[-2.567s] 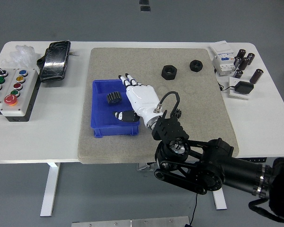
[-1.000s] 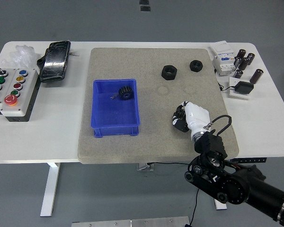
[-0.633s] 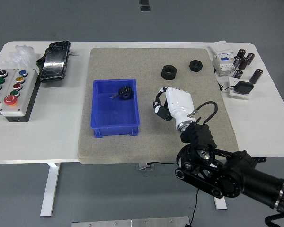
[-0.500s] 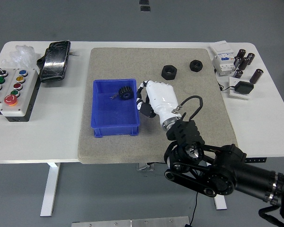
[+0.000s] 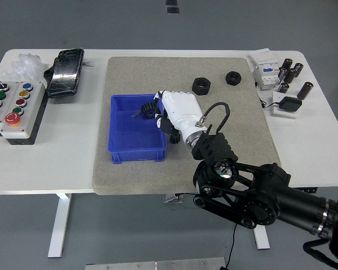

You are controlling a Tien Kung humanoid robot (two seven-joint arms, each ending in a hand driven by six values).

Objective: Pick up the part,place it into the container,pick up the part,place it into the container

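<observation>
My right hand (image 5: 177,112) hangs over the right rim of the blue bin (image 5: 136,131), white back upward, my black fingers (image 5: 160,118) curled downward at the bin's edge; whether they grip anything I cannot tell, since the hand hides their undersides. Just left of my fingers, a black gear (image 5: 147,109) lies inside the bin near its far right corner. Beyond my fingers and to the right, two black nuts (image 5: 201,85) sit on the grey mat (image 5: 236,135), well apart from the bin. Far to the left of my fingers stands a button box (image 5: 14,108) on the bench (image 5: 56,169), with a black pouch (image 5: 66,71) behind it. Far to the right lie small cylinders (image 5: 290,72).
</observation>
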